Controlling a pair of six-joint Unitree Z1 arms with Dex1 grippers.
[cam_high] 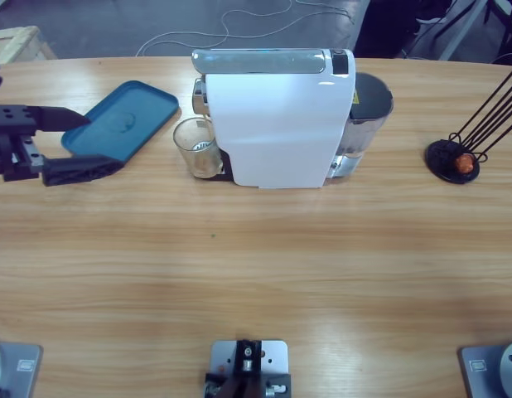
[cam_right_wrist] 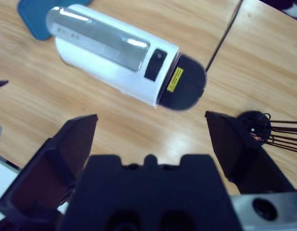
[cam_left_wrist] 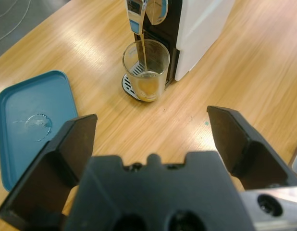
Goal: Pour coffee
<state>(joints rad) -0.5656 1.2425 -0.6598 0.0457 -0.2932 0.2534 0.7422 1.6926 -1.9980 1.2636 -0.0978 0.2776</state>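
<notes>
Here the left hand (cam_left_wrist: 151,139) stands wide open and holds nothing, its two black jaws spread to either side in its wrist view. In the high view the left hand (cam_high: 70,143) comes in from the bench's left edge, jaws apart, one lying over the near corner of the tray (cam_high: 128,116), the other just beside it on the bench (cam_high: 256,265).

Tray: blue, shallow, rounded corners, a ring-shaped mark in its middle. It lies flat between the left hand and the machine (cam_high: 277,116).

Beyond the jaws, the glass (cam_left_wrist: 146,70) stands upright on the machine's drip grate, under the spout. A thin stream of coffee (cam_left_wrist: 143,48) runs down into it; pale brown liquid fills the bottom part. In the high view the glass (cam_high: 196,148) sits tight against the machine's left end.

Machine: white body, silver top, dark tank at its right end. It stands in the middle of the bench's far half.

The right hand (cam_right_wrist: 151,144) is also wide open and empty, looking down on the machine's top from above. It does not show in the high view.

Far right of the bench: a black rack (cam_high: 453,159) with thin rods slanting up, one orange capsule (cam_high: 464,163) at its base, well apart from the machine.
</notes>
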